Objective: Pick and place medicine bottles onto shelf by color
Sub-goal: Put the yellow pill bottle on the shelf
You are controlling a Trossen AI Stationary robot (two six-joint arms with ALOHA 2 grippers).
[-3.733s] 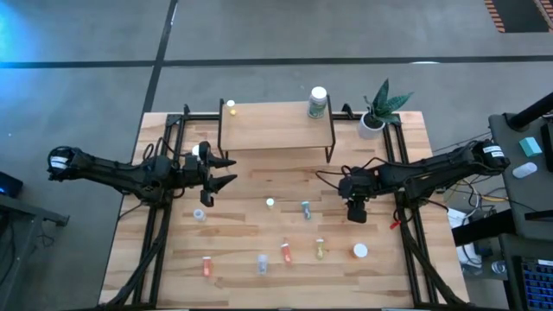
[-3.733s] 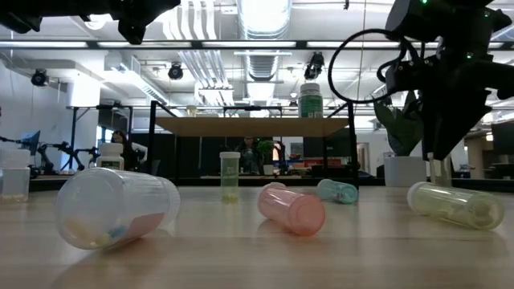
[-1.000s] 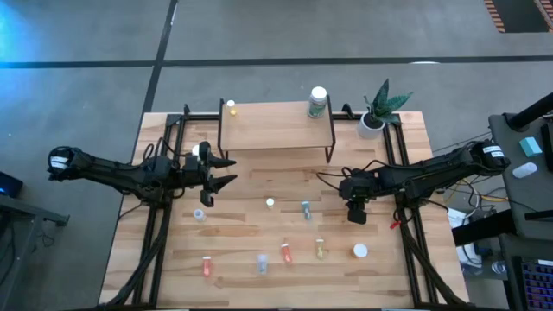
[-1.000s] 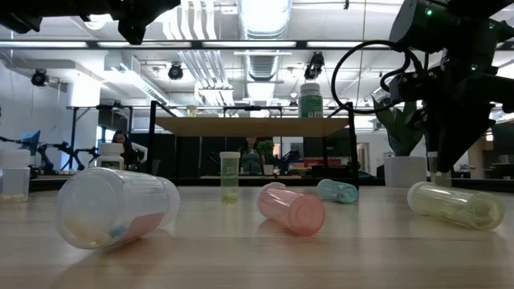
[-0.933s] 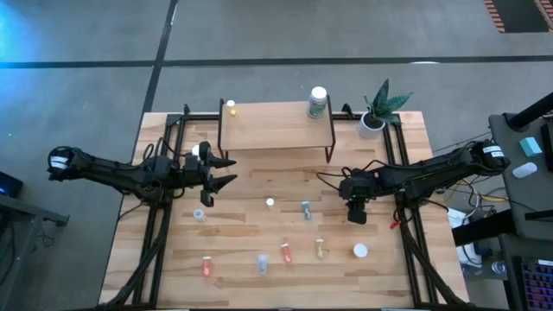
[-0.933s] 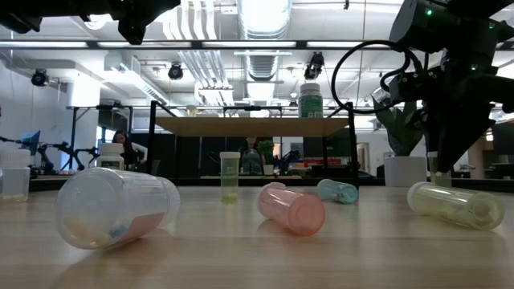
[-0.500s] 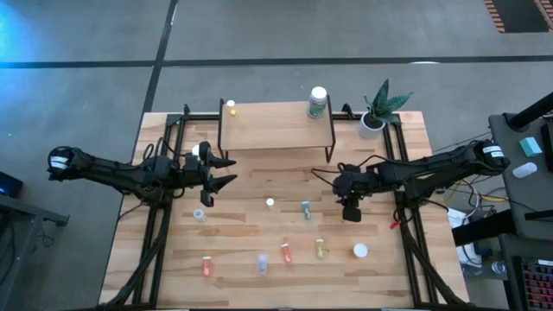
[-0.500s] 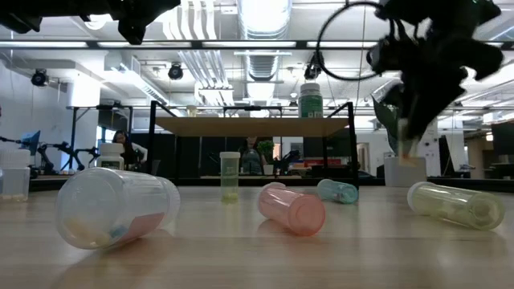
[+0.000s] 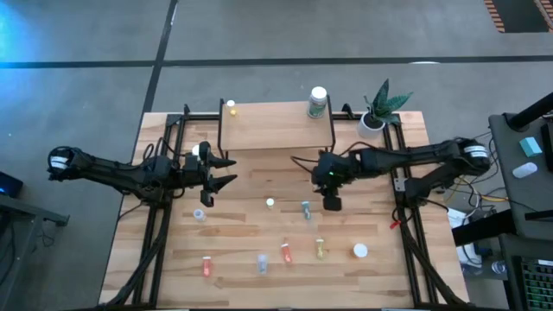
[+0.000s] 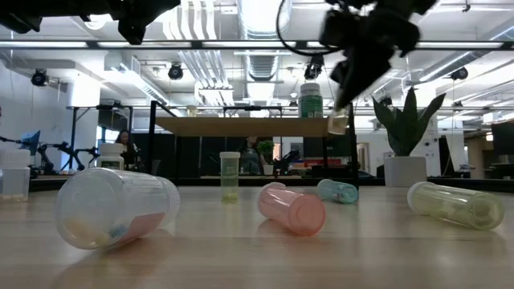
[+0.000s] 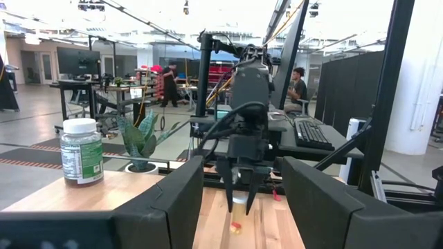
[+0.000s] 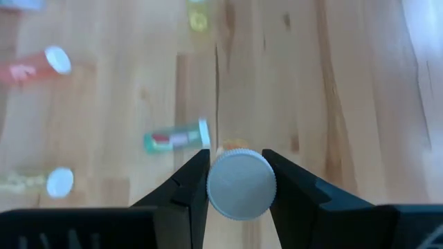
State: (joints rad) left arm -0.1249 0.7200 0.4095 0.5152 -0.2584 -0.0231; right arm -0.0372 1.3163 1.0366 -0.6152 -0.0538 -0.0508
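overhead, the right gripper (image 9: 332,204) hangs above the table just in front of the shelf (image 9: 276,126), its fingers (image 12: 188,187) clamped on a white-capped bottle (image 12: 241,184) lifted clear of the wood. the left gripper (image 9: 226,172) waits over the table's left side with its fingers spread and nothing between them. on the shelf stand a small yellow bottle (image 9: 231,107) at the left end and a larger green-labelled bottle (image 9: 318,102) at the right. more bottles lie scattered on the table (image 9: 242,242), among them a pink one (image 10: 291,209) and a yellowish one (image 10: 454,204) on their sides.
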